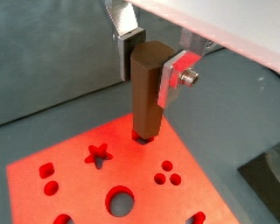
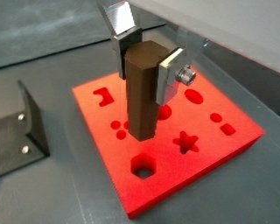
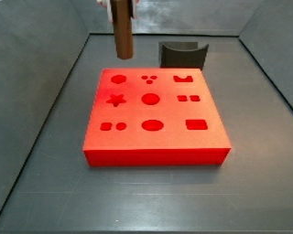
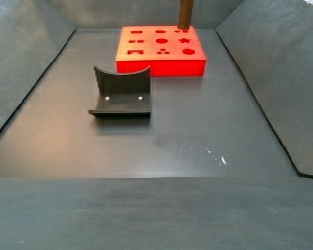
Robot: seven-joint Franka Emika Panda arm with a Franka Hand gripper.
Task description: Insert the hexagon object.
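Observation:
My gripper [image 1: 152, 66] is shut on the hexagon object [image 1: 146, 96], a slim brown peg that I hold upright by its upper end, also shown in the other wrist view [image 2: 142, 96]. Silver fingers [image 2: 170, 77] clamp two of its flat sides. Its lower end hangs just over the red block [image 2: 213, 144], close to the hexagon hole near the block's corner. The hexagon hole [image 2: 143, 168] is open near a block corner, beside the star hole [image 2: 185, 140]. In both side views the peg [image 3: 120, 29] [image 4: 184, 14] hangs above the block [image 3: 168, 151] [image 4: 163, 66]; the gripper is cut off there.
The dark fixture [image 3: 182, 53] stands beyond the block, and shows in the other views [image 4: 122, 93] [image 2: 14, 131]. Grey sloping walls [image 3: 39, 101] ring the dark floor [image 4: 172, 146]. The block has several other shaped holes.

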